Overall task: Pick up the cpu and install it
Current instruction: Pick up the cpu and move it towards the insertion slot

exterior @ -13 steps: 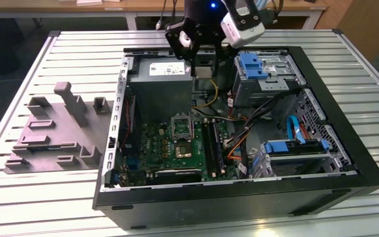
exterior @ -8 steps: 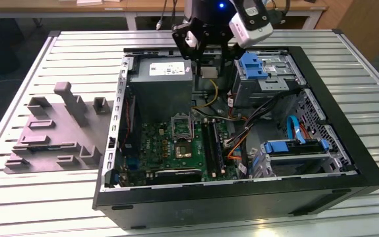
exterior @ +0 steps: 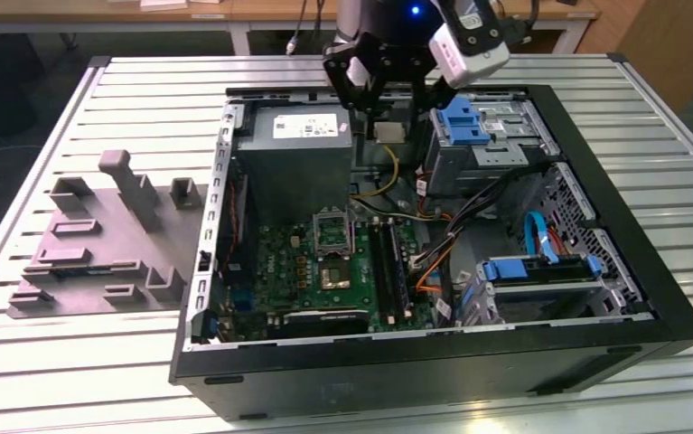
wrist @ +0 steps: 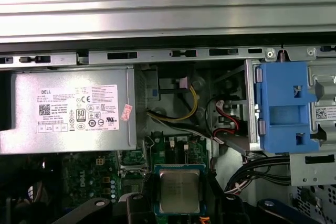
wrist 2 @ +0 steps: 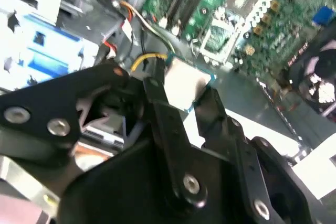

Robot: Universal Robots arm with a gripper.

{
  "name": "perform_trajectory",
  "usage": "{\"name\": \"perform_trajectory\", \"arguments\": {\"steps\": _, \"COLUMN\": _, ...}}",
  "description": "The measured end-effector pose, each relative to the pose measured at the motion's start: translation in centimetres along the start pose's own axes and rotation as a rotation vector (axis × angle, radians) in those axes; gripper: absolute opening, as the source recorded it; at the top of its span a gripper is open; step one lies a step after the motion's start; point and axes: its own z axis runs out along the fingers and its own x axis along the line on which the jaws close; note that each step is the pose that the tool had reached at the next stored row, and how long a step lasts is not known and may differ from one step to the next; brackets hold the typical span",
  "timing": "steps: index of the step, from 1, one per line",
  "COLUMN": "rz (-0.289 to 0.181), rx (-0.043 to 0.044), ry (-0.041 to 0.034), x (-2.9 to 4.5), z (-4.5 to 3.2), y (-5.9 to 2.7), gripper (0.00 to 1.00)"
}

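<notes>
My gripper point(exterior: 389, 120) hangs over the back of the open computer case point(exterior: 635, 271), shut on the cpu point(exterior: 389, 132), a small flat square chip with a silvery top. In the first wrist view the cpu point(wrist: 179, 191) sits level between the two black fingers point(wrist: 148, 195) of the gripper point(wrist: 179, 199). The second wrist view shows the cpu point(wrist 2: 184, 83) pinched by its edges in the gripper point(wrist 2: 184, 97), above the green motherboard point(wrist 2: 273, 19). The metal-framed socket point(exterior: 332, 232) lies on the motherboard point(exterior: 310, 271) below and nearer the case front, with nothing in it that I can see.
A grey power supply point(exterior: 304, 154) stands beside the gripper on the exterior view's left, and a blue drive bracket point(exterior: 460, 121) on its right. Yellow and black cables point(exterior: 388, 176) run below the chip. A grey plastic fixture point(exterior: 93, 249) lies on the slatted table outside the case.
</notes>
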Motion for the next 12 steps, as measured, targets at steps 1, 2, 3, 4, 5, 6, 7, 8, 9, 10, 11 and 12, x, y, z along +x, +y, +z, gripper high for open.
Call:
{"name": "perform_trajectory", "arguments": {"steps": 1, "rz": 0.0, "rx": 0.0, "ry": 0.0, "x": 0.03, "z": 0.0, "y": 0.0, "gripper": 0.47}}
{"name": "perform_trajectory", "arguments": {"steps": 2, "rz": 0.0, "rx": 0.0, "ry": 0.0, "x": 0.04, "z": 0.0, "y": 0.0, "gripper": 0.47}}
{"name": "perform_trajectory", "arguments": {"steps": 3, "rz": 0.0, "rx": -0.0001, "ry": 0.0, "x": 0.05, "z": 0.0, "y": -0.01, "gripper": 0.47}}
{"name": "perform_trajectory", "arguments": {"steps": 4, "rz": 0.0, "rx": -0.0001, "ry": 0.0, "x": 0.06, "z": 0.0, "y": -0.01, "gripper": 0.47}}
{"name": "perform_trajectory", "arguments": {"steps": 5, "rz": 0.0, "rx": 0.0, "ry": 0.0, "x": 0.06, "z": 0.0, "y": -0.01, "gripper": 0.47}}
{"name": "perform_trajectory", "arguments": {"steps": 6, "rz": 0.0, "rx": -0.0001, "ry": 0.0, "x": 0.06, "z": 0.0, "y": -0.01, "gripper": 0.47}}
{"name": "perform_trajectory", "arguments": {"steps": 7, "rz": 0.0, "rx": -0.0001, "ry": 0.0, "x": 0.07, "z": 0.0, "y": -0.01, "gripper": 0.47}}
{"name": "perform_trajectory", "arguments": {"steps": 8, "rz": 0.0, "rx": 0.0, "ry": 0.0, "x": 0.07, "z": 0.0, "y": -0.01, "gripper": 0.47}}
{"name": "perform_trajectory", "arguments": {"steps": 9, "rz": 0.0, "rx": -0.0001, "ry": 0.0, "x": 0.07, "z": 0.0, "y": -0.01, "gripper": 0.47}}
{"name": "perform_trajectory", "arguments": {"steps": 10, "rz": 0.0, "rx": 0.0, "ry": 0.0, "x": 0.07, "z": 0.0, "y": -0.01, "gripper": 0.47}}
{"name": "perform_trajectory", "arguments": {"steps": 11, "rz": 0.0, "rx": -0.0001, "ry": 0.0, "x": 0.08, "z": 0.0, "y": -0.01, "gripper": 0.47}}
{"name": "perform_trajectory", "arguments": {"steps": 12, "rz": 0.0, "rx": -0.0001, "ry": 0.0, "x": 0.08, "z": 0.0, "y": -0.01, "gripper": 0.47}}
